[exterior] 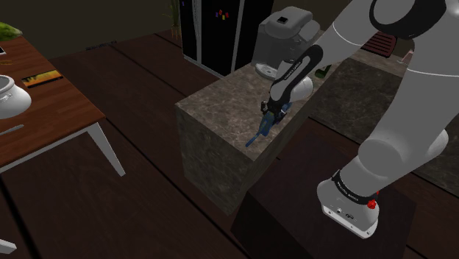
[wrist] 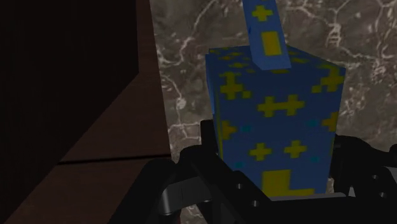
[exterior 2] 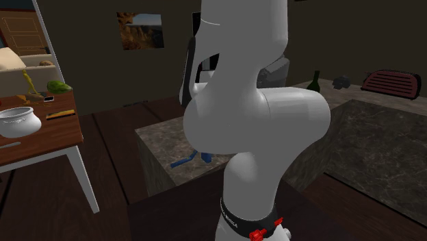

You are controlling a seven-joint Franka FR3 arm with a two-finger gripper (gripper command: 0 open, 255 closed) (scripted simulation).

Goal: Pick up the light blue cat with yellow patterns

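Wrist view: one blue cat (wrist: 273, 95) with yellow patterns stands on the one marbled counter (wrist: 184, 76), near its edge. The single gripper (wrist: 273, 146) pinches its body between two black fingers (wrist: 208, 143), and its one tail points away.

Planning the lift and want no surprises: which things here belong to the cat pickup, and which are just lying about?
Job in hand:
blue cat with yellow patterns, clasped in the gripper
marbled counter beneath it

Lying about:
grey machine on the counter
green bottle
white pot on the wooden table
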